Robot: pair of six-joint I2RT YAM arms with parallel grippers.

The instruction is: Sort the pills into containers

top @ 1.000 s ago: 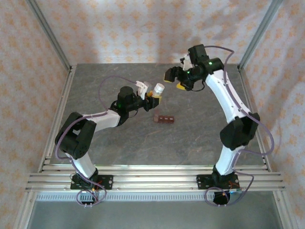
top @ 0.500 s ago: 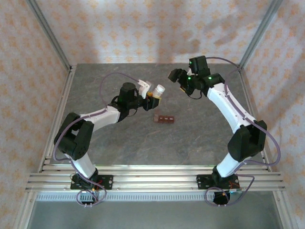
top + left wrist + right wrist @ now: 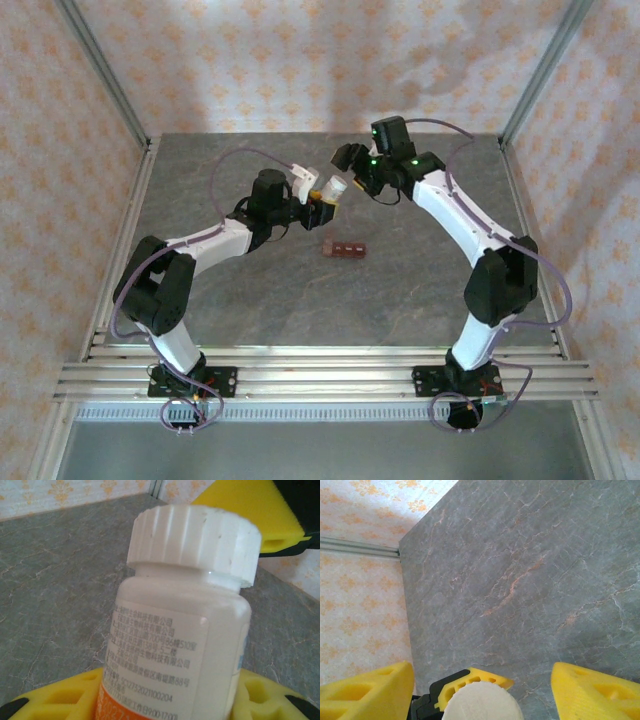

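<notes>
Left claw point(image 3: 324, 199) clamps bottle point(image 3: 333, 187), right claw point(image 3: 482, 672) open around cap point(image 3: 482, 703), containers point(image 3: 344, 249) near both

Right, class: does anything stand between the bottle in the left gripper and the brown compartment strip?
Nothing visible lies between the bottle and the strip, just tabletop. The bottle's cap is on, with the right gripper open, fingers either side of it.

Showing white on the bottle point(image 3: 185, 630), yellow on the foam pads point(image 3: 365, 692), reddish-brown on the containers point(image 3: 345, 249), veined grey on the table point(image 3: 400, 290).
</notes>
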